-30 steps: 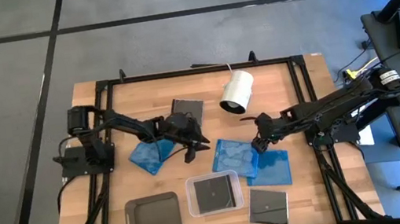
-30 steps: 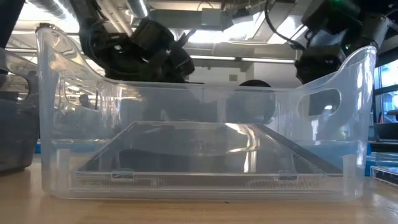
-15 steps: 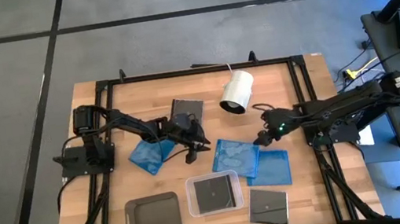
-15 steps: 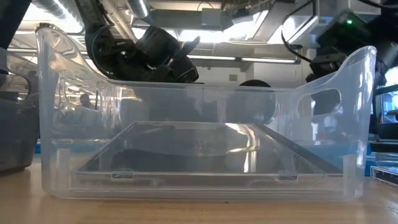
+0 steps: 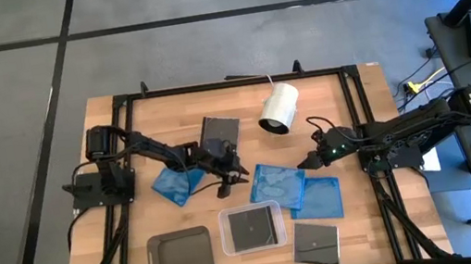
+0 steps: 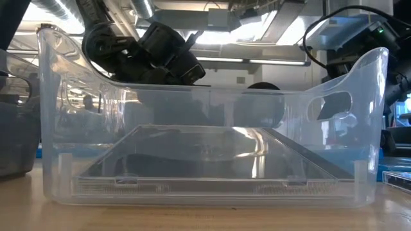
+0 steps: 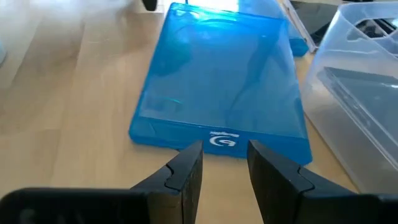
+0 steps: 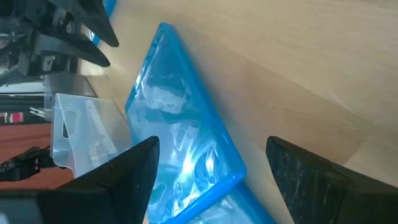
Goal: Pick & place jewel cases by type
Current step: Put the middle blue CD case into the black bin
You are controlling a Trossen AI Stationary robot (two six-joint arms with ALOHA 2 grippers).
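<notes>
The left tool (image 7: 222,163), partly open and empty, faces the blue jewel case (image 7: 221,81), probably light, stiff, slippery, brittle; grip its near edge; right tool (image 8: 211,165) gapes empty.

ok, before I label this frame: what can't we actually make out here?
- Low view: the clear tray fills the picture, so the table behind it and both grippers' fingertips are hidden.
- High view: too small to tell whether the left gripper touches the blue jewel case.
- Left wrist view: the blue jewel case's far edge is washed out by glare.
- Right wrist view: the right gripper is open; the blue case below it runs off the picture's edge.
</notes>
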